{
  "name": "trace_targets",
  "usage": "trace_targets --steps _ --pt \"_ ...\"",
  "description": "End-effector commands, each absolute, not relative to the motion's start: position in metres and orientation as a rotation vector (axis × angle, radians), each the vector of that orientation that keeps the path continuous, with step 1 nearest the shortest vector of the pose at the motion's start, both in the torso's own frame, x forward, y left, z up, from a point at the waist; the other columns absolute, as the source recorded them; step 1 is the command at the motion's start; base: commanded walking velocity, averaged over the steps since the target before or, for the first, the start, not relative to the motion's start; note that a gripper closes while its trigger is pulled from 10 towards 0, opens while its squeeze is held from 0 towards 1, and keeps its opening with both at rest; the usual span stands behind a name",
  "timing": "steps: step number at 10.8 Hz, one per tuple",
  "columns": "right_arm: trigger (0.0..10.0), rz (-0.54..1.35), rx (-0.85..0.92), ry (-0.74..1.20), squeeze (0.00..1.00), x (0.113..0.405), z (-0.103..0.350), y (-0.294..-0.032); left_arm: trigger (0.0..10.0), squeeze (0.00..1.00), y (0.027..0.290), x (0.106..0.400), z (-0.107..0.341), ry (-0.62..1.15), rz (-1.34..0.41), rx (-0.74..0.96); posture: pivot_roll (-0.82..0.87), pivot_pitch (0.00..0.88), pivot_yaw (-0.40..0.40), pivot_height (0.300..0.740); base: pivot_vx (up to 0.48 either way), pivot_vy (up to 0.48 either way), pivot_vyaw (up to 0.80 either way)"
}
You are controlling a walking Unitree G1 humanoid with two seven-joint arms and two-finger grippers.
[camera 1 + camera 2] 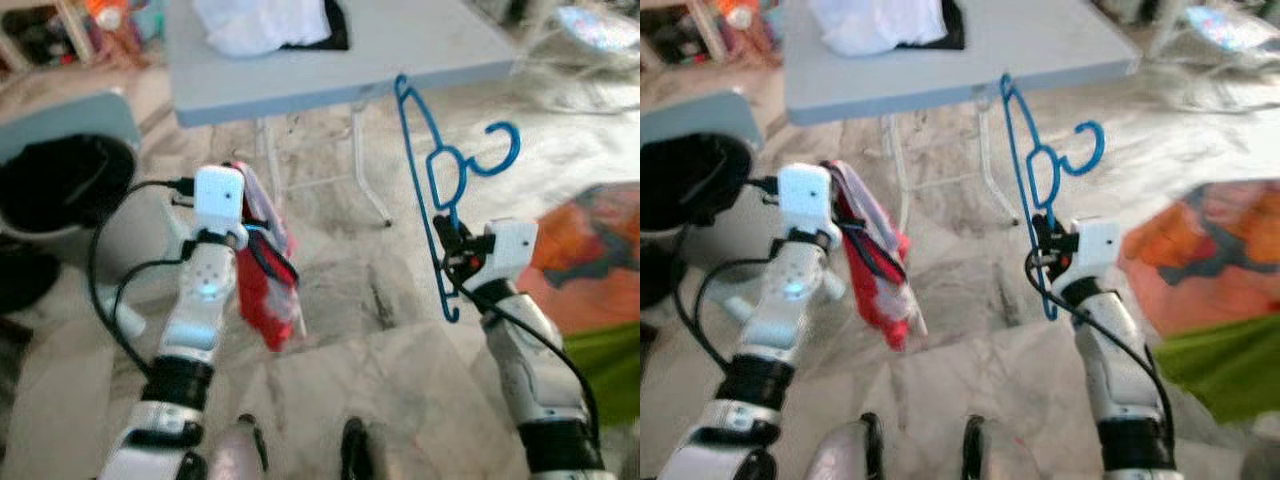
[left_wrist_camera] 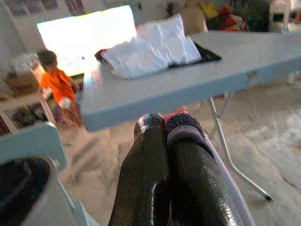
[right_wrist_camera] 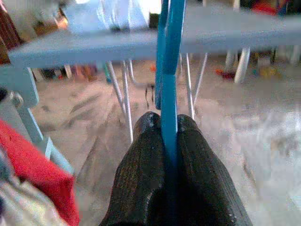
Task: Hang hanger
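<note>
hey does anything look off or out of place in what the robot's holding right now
The blue hanger is empty: the right gripper pinches it with its hook pointing sideways, while the red garment dangles bunched from the left gripper, not on the hanger.

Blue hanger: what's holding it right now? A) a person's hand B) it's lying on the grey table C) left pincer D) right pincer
D: the right pincer is shut on the blue hanger, with its black fingers pressed against either side of the blue bar, holding it up in front of the grey table; the left pincer grips a red garment instead.
</note>
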State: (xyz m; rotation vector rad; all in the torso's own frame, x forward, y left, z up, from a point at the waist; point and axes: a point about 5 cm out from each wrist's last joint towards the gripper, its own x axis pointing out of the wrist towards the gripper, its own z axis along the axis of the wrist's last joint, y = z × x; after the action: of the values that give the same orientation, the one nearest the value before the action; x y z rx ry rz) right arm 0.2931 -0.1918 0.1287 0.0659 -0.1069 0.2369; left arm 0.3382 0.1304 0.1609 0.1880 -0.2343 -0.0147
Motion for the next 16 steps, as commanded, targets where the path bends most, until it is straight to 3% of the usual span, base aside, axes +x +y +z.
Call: trace_targets --steps 1,8,13,16 --pt "10.0 0.238 0.046 -0.166 0.00 0.296 0.142 -0.190 10.0 0.00 0.134 0.336 0.167 -0.273 0.005 0.183 -0.09 0.162 0.008 0.740 0.352 0.000 0.00" --pt "10.0 0.224 0.032 -0.196 0.00 0.297 0.146 -0.188 10.0 0.00 0.132 0.337 0.175 -0.323 -0.002 0.196 -0.10 0.156 0.006 0.740 0.393 0.000 0.00" --pt "10.0 0.203 0.012 -0.214 0.00 0.298 0.148 -0.188 10.0 0.00 0.146 0.355 0.256 -0.600 0.081 0.255 -0.10 0.160 0.010 0.740 0.405 0.000 0.00" --pt "10.0 0.198 0.007 -0.213 0.00 0.298 0.146 -0.187 10.0 0.00 0.155 0.359 0.264 -0.621 0.128 0.272 -0.10 0.161 0.011 0.740 0.407 0.000 0.00"
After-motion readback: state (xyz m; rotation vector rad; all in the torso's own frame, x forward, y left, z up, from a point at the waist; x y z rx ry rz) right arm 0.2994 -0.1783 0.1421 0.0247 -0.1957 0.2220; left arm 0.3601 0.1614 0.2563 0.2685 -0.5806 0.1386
